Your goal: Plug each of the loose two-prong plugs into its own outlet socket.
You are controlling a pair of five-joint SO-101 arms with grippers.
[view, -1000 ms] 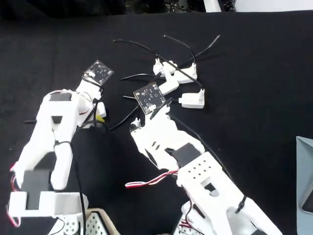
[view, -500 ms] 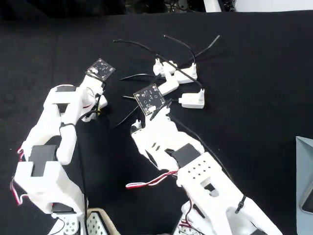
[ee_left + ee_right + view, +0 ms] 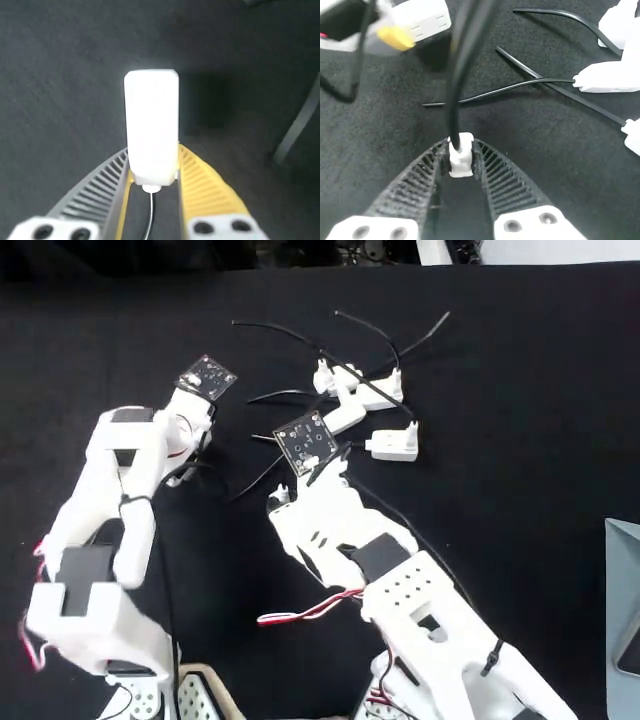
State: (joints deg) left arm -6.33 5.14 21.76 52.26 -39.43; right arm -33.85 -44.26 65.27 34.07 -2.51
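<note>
– Claws, then: what have they got?
– The left claw (image 3: 152, 152) is closed hard on a white socket block. Its grey and yellow fingers (image 3: 200, 172) pinch the cable end, and the body points out ahead. The right claw (image 3: 461, 150) is closed on a small white piece (image 3: 460, 160) at the end of a black cable (image 3: 454, 90). I cannot tell whether that piece is a plug.
– And the dark boards?
– From above, the left arm's own camera board (image 3: 207, 378) lies right at the left claw's tip, at 1 o'clock from it and toward 10 o'clock on the counter (image 3: 520, 390). A second board, the right arm's own camera, sits just past the right claw, at 11 o'clock.
– Which step is this?
– Before insertion, I judge: the left claw holds the socket, still apart from the piece in the right claw. The next move calls for the prongs squared to the slots, then a straight push that does not shove the socket away.
– What is left?
– Sockets with plugs (image 3: 394, 446) already in them lie between 12 and 3 o'clock of the second board, so much of the task is likely done.
</note>
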